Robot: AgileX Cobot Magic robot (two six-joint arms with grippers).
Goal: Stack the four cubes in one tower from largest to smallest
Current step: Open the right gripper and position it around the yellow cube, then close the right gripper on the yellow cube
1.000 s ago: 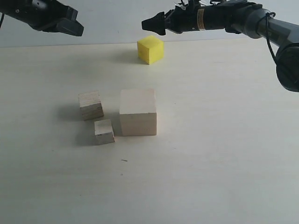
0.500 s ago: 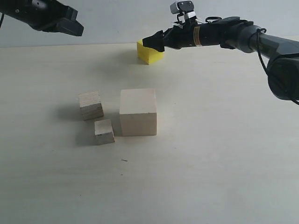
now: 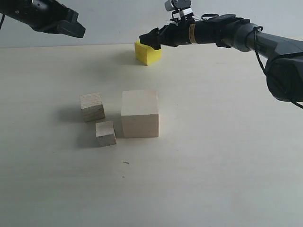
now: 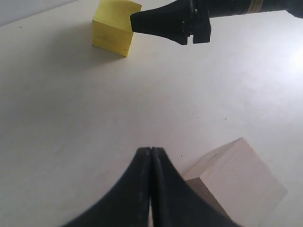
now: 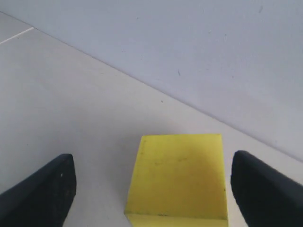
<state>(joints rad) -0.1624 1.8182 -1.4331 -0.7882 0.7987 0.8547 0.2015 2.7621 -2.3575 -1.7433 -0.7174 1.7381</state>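
The large pale wood cube [image 3: 139,113] sits mid-table, also in the left wrist view [image 4: 236,179]. To its left stands the layered plywood cube [image 3: 92,107], with the smallest pale cube [image 3: 105,133] just in front of that one. The bright yellow cube [image 3: 146,53] rests at the back. My right gripper [image 3: 150,39] hangs low over it, open. In the right wrist view the yellow cube [image 5: 177,177] lies between the two spread fingers of the right gripper [image 5: 151,168], with a gap on each side. My left gripper [image 4: 150,150] is shut and empty, raised at the far left [image 3: 75,29].
A pale wall runs behind the table's far edge [image 3: 94,45], close behind the yellow cube. The right arm [image 3: 227,33] stretches in from the right across the back of the table.
My right gripper has come down and to the left, from above and beside the yellow cube to astride it, and now covers its top. The left arm and the other cubes have not moved.
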